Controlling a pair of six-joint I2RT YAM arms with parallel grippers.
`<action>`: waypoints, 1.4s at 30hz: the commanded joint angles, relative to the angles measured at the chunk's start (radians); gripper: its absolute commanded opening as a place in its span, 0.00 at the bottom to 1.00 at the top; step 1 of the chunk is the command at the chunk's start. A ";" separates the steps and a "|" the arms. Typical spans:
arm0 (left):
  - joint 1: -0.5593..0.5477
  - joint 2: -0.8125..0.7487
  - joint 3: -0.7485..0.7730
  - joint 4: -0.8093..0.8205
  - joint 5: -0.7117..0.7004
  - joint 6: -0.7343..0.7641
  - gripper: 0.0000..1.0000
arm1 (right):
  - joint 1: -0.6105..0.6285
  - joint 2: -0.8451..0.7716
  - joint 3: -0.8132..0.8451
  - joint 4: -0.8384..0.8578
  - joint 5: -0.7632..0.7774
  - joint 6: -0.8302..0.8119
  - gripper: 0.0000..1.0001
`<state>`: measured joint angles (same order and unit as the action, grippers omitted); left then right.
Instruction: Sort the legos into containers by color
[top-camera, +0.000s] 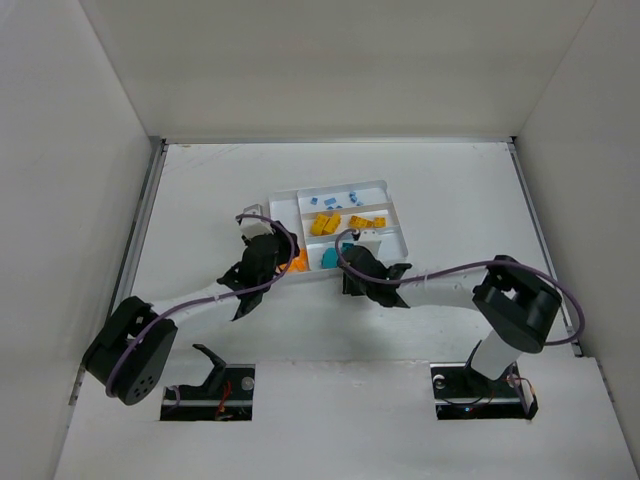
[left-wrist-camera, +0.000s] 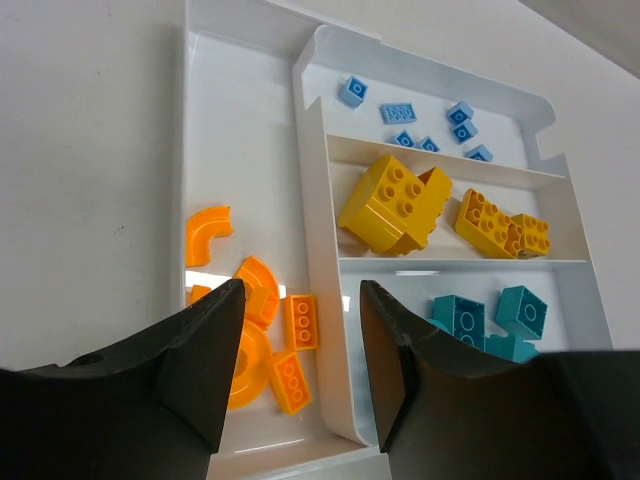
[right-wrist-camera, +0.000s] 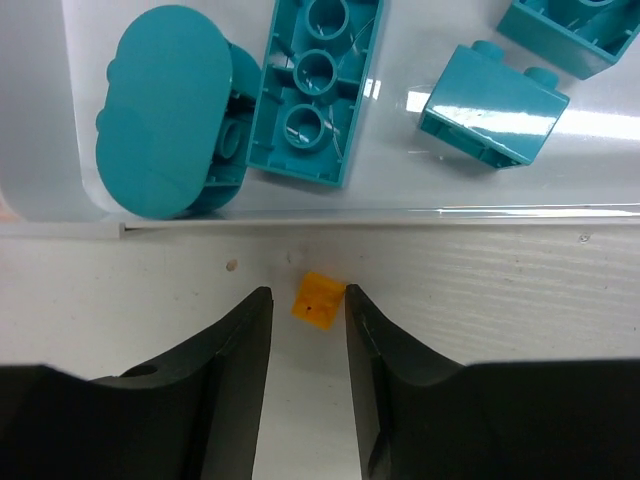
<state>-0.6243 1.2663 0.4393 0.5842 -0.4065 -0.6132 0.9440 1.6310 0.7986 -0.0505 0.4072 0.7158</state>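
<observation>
Your right gripper (right-wrist-camera: 307, 296) is hovering low over the table (right-wrist-camera: 500, 300), jaws narrowly parted, with a tiny orange bit (right-wrist-camera: 318, 299) lying between the tips just outside the tray (right-wrist-camera: 400, 214) wall. Teal legos (right-wrist-camera: 312, 90) are sitting just inside. Your left gripper (left-wrist-camera: 300, 295) is partly open, empty, above orange legos (left-wrist-camera: 300, 322) in the side section. Yellow legos (left-wrist-camera: 395, 205), then light blue legos (left-wrist-camera: 398, 112), are lying farther off.

white table (top-camera: 200, 190) within plain white walls (top-camera: 330, 60), even light

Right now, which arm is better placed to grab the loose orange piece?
Right. The right gripper is open directly over the orange piece on the table, beside the tray. The left gripper hovers over the tray.
</observation>
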 joint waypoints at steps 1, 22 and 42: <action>0.005 -0.004 -0.011 0.085 -0.006 -0.003 0.47 | 0.009 0.027 0.054 -0.078 0.048 0.054 0.39; 0.243 -0.198 -0.191 0.086 -0.046 -0.221 0.49 | 0.138 -0.076 0.198 0.013 0.006 -0.028 0.19; 0.320 -0.274 -0.217 0.059 -0.015 -0.255 0.67 | -0.012 -0.083 0.335 0.158 0.014 -0.153 0.58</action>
<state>-0.3000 0.9974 0.2173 0.6197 -0.4202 -0.8700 0.9524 1.7061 1.1770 0.0257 0.3687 0.6079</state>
